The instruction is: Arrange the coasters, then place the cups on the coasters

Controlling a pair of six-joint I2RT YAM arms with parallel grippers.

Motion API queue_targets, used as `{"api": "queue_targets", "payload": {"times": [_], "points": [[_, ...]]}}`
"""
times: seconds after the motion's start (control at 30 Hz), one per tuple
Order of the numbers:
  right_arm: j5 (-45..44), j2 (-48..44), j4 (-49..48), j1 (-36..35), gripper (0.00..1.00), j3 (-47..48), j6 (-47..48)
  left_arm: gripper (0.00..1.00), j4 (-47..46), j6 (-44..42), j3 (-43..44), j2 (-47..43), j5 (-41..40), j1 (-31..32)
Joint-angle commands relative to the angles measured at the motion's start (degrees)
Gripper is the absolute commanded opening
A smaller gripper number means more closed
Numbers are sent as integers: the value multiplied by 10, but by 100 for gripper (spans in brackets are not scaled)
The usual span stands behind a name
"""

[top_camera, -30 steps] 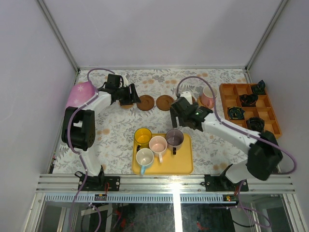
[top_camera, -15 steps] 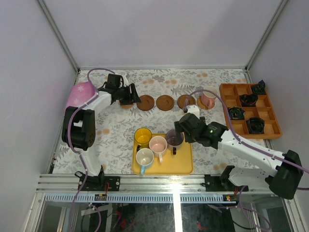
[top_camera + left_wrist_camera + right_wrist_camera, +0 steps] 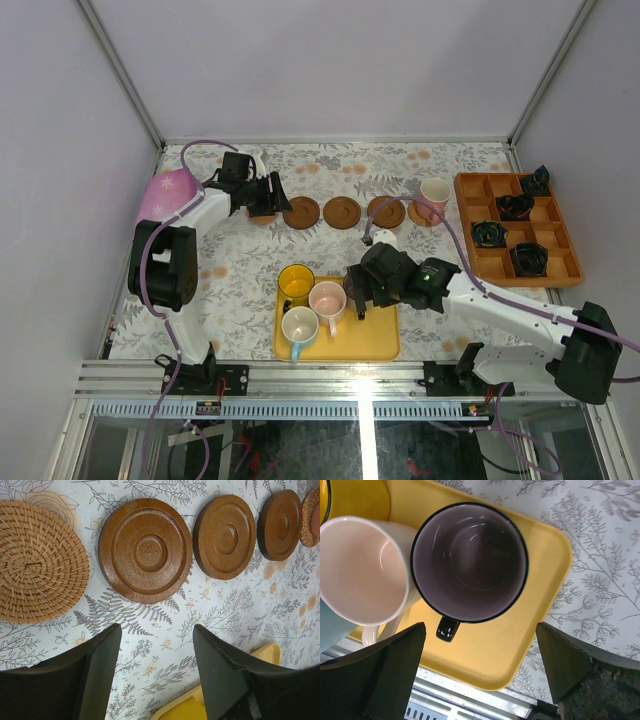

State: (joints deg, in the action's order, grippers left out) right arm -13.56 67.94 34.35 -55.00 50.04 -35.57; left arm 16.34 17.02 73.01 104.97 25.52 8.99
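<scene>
— How many coasters do you count?

— Five, in one row along the far side of the desk (image 3: 230, 265). Two are woven and sit at the ends: the left woven coaster (image 3: 35, 562) and the right woven coaster (image 3: 306, 507). Between them lie three wooden ones, each apart from the next: the first wooden coaster (image 3: 145, 550), the second wooden coaster (image 3: 225, 535) and the third wooden coaster (image 3: 280, 525).

— And cups?

— Five as well. The salmon cup (image 3: 433, 196) stands on the right woven coaster. The other four sit close together on the yellow tray (image 3: 365, 335), near the middle of the desk. They are the amber cup (image 3: 296, 282), the pale pink cup (image 3: 327, 298), the white cup (image 3: 299, 324) with its blue handle, and the purple cup (image 3: 470, 562).

— The claws?

— The left claw (image 3: 156, 632) hangs on the near side of the left woven coaster and the first wooden coaster. It is partly spread, with bare desk and a bit of the yellow tray showing between its fingers. The right claw (image 3: 480, 630) is spread wide over the purple cup, one finger on each side, neither touching it in the wrist view. Whether the tips reach below the rim I cannot tell.

— Anything else?

— An orange compartment tray (image 3: 474, 190) at the far right holds four small black parts (image 3: 516, 206), each in its own compartment. A pink rounded thing (image 3: 165, 195) sits at the far left.
</scene>
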Motion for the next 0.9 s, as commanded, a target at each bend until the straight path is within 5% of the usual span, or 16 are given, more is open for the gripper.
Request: {"api": "queue_targets", "payload": {"times": [0.0, 0.87], "points": [[26, 12, -16, -15, 100, 10, 17, 59, 0, -9, 16, 10, -2, 3], [-30, 85, 63, -17, 100, 6, -10, 61, -5, -5, 21, 32, 12, 3]]}}
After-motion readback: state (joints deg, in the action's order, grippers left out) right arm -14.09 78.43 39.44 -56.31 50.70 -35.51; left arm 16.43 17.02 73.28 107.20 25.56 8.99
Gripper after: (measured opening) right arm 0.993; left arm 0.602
